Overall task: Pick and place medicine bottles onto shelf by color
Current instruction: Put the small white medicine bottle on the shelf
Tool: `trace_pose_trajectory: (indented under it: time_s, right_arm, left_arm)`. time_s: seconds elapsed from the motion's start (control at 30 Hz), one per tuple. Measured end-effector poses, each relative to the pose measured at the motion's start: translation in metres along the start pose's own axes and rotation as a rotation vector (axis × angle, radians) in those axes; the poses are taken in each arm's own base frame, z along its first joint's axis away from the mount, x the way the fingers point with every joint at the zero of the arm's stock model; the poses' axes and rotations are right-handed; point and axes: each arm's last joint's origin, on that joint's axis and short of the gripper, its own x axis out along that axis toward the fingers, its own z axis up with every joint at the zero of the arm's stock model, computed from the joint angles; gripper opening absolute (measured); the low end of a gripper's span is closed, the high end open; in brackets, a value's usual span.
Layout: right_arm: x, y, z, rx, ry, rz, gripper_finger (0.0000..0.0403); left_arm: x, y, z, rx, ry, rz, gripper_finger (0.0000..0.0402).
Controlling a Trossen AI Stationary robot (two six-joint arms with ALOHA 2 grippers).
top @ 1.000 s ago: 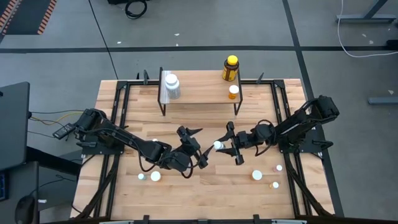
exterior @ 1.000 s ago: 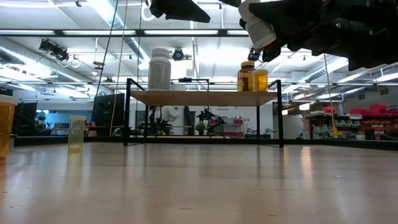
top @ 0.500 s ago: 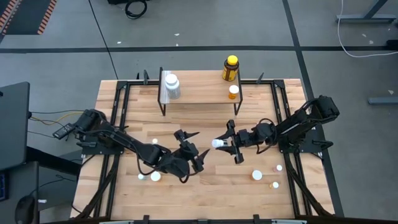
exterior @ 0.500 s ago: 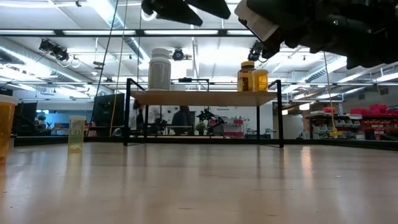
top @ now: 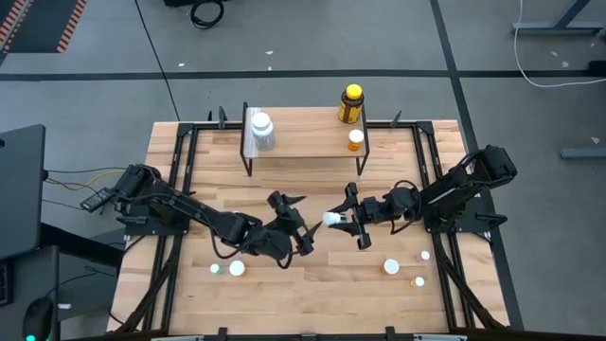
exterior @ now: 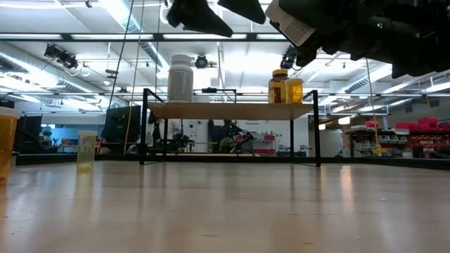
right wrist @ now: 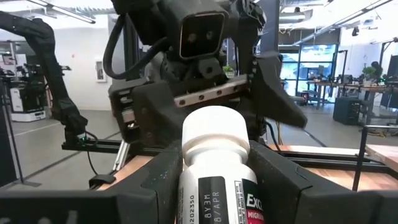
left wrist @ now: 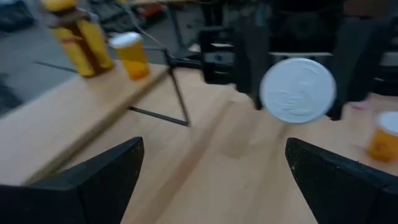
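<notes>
My right gripper [top: 339,221] is shut on a white medicine bottle [top: 330,220] with a white cap, held above the table's middle; it also shows in the right wrist view [right wrist: 214,180]. My left gripper [top: 305,224] is open and empty, facing the bottle's cap [left wrist: 298,90] from the table's left, a short way off. The shelf [top: 303,142] stands at the far side. On it stand a larger white bottle [top: 262,130], a dark amber bottle with a yellow cap [top: 351,104] and a small orange bottle [top: 356,139]. My right gripper pinches the white bottle's labelled body [right wrist: 214,202] between its two fingers. The fingers come level from the table's right and lie along the bottle. The bottle lies about level, its cap [right wrist: 214,134] pointing toward my left gripper, lifted clear of the table.
Small bottles stand on the table near the front: two at the left [top: 216,269] [top: 237,268] and three at the right [top: 391,267] [top: 425,255] [top: 418,281]. In the low view an orange bottle [exterior: 7,144] and a pale one [exterior: 86,150] stand at the left.
My right gripper has risen a little with the white bottle, which has tipped from cap tilted up to about level. My left gripper has stayed open and shifted slightly down.
</notes>
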Motion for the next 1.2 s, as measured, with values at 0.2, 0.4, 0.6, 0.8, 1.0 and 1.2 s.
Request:
trace_pose_trajectory:
  time_s: [0.2, 0.4, 0.6, 0.8, 1.0, 1.2]
  right_arm:
    - [0.004, 0.001, 0.000, 0.004, 0.013, 0.023, 0.0175]
    - [0.004, 0.001, -0.001, 0.004, 0.033, 0.024, 0.0175]
    - [0.004, 0.001, -0.003, 0.019, 0.045, 0.024, 0.0175]
    - [0.004, 0.000, -0.007, 0.022, 0.092, 0.021, 0.0175]
    - [0.003, -0.002, -0.013, 0.020, 0.152, -0.003, 0.0175]
    - [0.003, -0.006, -0.013, 0.016, 0.147, -0.041, 0.0175]
  left_arm:
    - [0.009, 0.002, -0.001, -0.014, 0.013, -0.016, 0.0400]
    - [0.005, -0.001, 0.000, 0.011, -0.016, 0.014, 0.0400]
    - [0.002, -0.003, 0.000, 0.018, -0.025, 0.028, 0.0400]
    - [0.002, -0.003, -0.001, 0.014, -0.027, 0.028, 0.0400]
    - [0.002, -0.004, 0.005, -0.044, -0.062, 0.021, 0.0400]
    - [0.002, -0.004, 0.005, -0.045, -0.063, 0.010, 0.0400]
